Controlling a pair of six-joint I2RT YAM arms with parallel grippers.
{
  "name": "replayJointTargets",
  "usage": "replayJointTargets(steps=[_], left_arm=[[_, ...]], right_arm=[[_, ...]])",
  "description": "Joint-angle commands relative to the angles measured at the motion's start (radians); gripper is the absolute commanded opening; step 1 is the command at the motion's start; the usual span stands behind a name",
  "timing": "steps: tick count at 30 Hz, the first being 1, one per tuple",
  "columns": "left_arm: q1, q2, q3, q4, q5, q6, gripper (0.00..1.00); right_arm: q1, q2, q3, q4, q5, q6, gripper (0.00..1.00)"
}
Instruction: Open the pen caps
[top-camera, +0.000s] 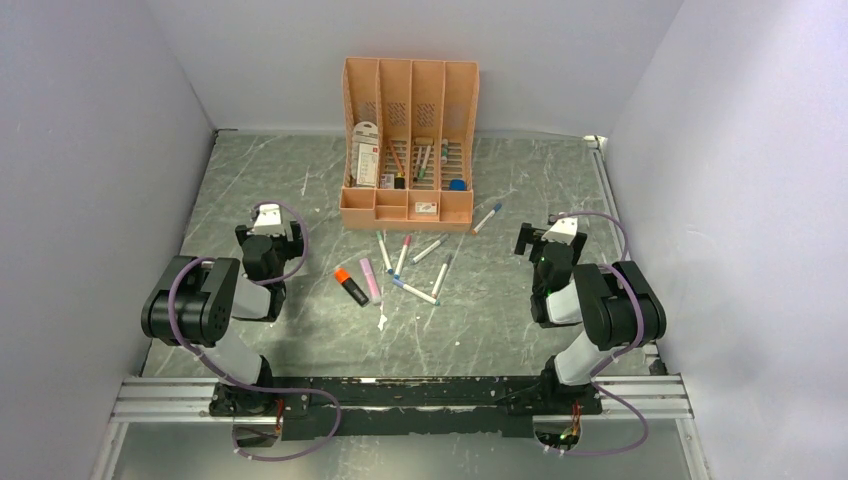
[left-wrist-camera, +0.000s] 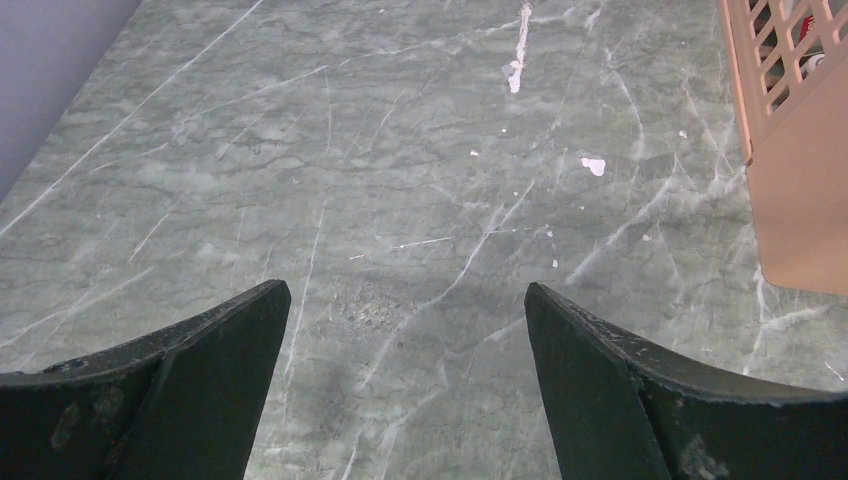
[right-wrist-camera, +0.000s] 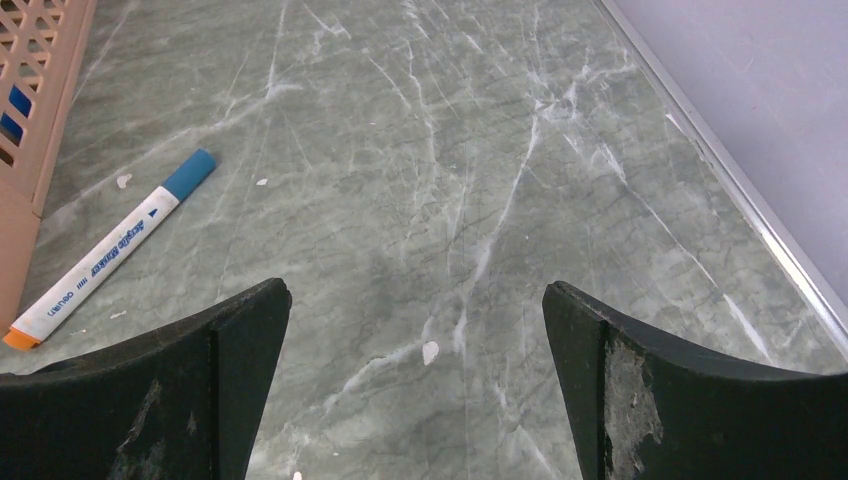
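Observation:
Several capped markers lie on the table in front of the organizer. Among them are an orange highlighter (top-camera: 351, 286), a pink highlighter (top-camera: 370, 280), a green-capped marker (top-camera: 384, 250), a pink-capped marker (top-camera: 402, 255) and a blue-capped marker (top-camera: 414, 290). Another blue-capped marker (top-camera: 487, 218) lies apart to the right; it also shows in the right wrist view (right-wrist-camera: 110, 250). My left gripper (top-camera: 268, 212) (left-wrist-camera: 405, 290) is open and empty, left of the markers. My right gripper (top-camera: 562, 224) (right-wrist-camera: 415, 288) is open and empty, right of them.
A peach desk organizer (top-camera: 410, 200) with pens and small items stands at the back middle; its corner shows in the left wrist view (left-wrist-camera: 800, 200). Grey walls close in left, right and behind. A metal rail (right-wrist-camera: 740, 190) runs along the table's right edge.

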Motion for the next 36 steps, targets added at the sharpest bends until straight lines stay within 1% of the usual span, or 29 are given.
replayJointTargets(steps=[1,14,15,17,18,20,22,24,25,28,31,33,35,36], left_arm=[[0.01,0.001,0.0,0.041,0.021,-0.008,0.99],[0.01,-0.004,-0.007,0.057,0.031,0.002,0.99],[0.01,-0.013,-0.001,0.038,0.054,0.011,0.99],[0.01,-0.038,0.032,-0.04,0.083,0.023,0.99],[0.009,-0.049,0.05,-0.081,0.093,0.029,0.99],[0.009,-0.089,0.097,-0.197,0.117,0.042,0.99],[-0.006,-0.141,0.124,-0.276,0.131,0.065,0.99],[-0.039,-0.192,0.135,-0.324,0.111,0.076,0.99],[-0.047,-0.217,0.14,-0.339,0.118,0.064,0.99],[-0.059,-0.279,0.169,-0.383,0.184,0.011,0.99],[-0.07,-0.317,0.238,-0.476,0.272,-0.064,0.99],[-0.078,-0.329,0.312,-0.569,0.348,-0.111,0.99],[-0.091,-0.336,0.388,-0.676,0.398,-0.158,0.99],[-0.094,-0.339,0.415,-0.704,0.432,-0.187,0.99]], right_arm=[[-0.007,-0.002,-0.003,0.025,-0.004,-0.011,1.0],[-0.007,-0.002,-0.004,0.028,-0.002,-0.011,1.0],[-0.007,-0.003,-0.009,0.036,-0.002,-0.016,1.0],[-0.005,-0.009,-0.019,0.047,-0.077,-0.049,1.0],[-0.005,-0.011,-0.024,0.051,-0.091,-0.052,1.0],[-0.004,-0.014,-0.03,0.066,-0.095,-0.058,1.0],[-0.003,-0.041,-0.027,0.042,-0.096,-0.059,1.0],[-0.003,-0.101,-0.004,-0.045,-0.107,-0.064,1.0],[-0.003,-0.137,0.018,-0.135,-0.124,-0.071,1.0],[0.003,-0.229,0.064,-0.267,-0.155,-0.08,1.0],[0.004,-0.316,0.115,-0.393,-0.192,-0.026,1.0],[0.003,-0.376,0.215,-0.566,-0.244,0.017,1.0],[0.003,-0.397,0.306,-0.723,-0.305,0.064,1.0],[0.004,-0.402,0.353,-0.788,-0.333,0.093,1.0]])
